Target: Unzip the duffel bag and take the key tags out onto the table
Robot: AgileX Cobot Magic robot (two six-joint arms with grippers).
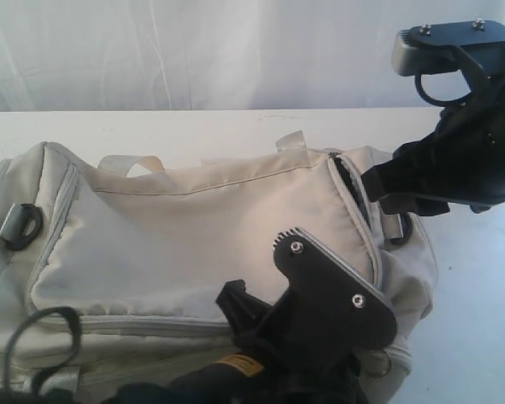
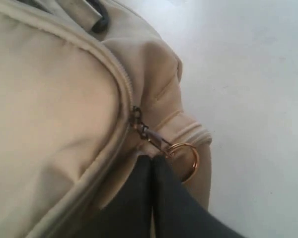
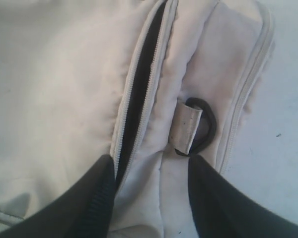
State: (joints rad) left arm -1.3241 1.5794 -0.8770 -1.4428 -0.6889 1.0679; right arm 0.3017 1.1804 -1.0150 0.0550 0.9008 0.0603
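The bag lies on the white table, filling the exterior view from the centre out to 8 o'clock, with one end toward 3 o'clock. The left gripper comes in at 6 o'clock with its fingers pressed flat together, their tips at the end of the zipper pull on the bag's near corner, beside the pull's gold ring; whether the pull is caught between them I cannot tell. The right gripper sits at 3 o'clock over the bag's end, jaws spread and holding nothing. One finger lies on each side of a partly open zip, with a strap ring just beside it.
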